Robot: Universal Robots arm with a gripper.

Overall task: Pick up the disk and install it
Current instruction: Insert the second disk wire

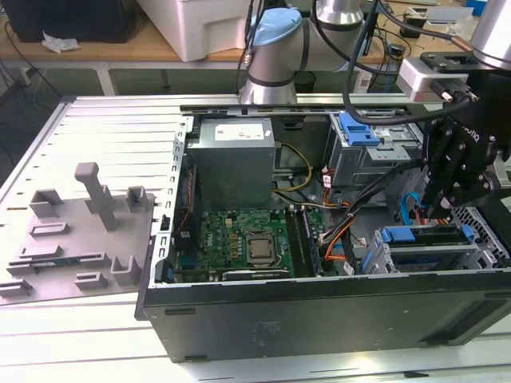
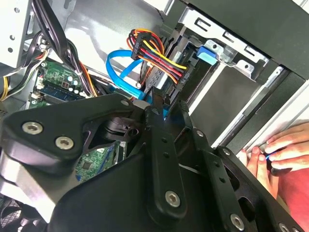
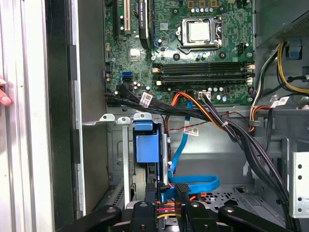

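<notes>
On the slatted metal bench lies an open PC case (image 1: pixel 319 319); the disk (image 1: pixel 423 237) sits in its drive cage, and the gripper (image 1: pixel 451 203) hovers just above, jaws partly open.

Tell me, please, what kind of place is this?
Probably a robotics lab or test workshop: an open computer case lies on a slotted metal table under a robot arm, with a wooden workbench behind.

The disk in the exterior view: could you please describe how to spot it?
Find the open computer case, then the drive cage at its near corner on the exterior view's right. The disk lies in that cage, blue-framed, below the black gripper, unlike the grey power supply.
</notes>
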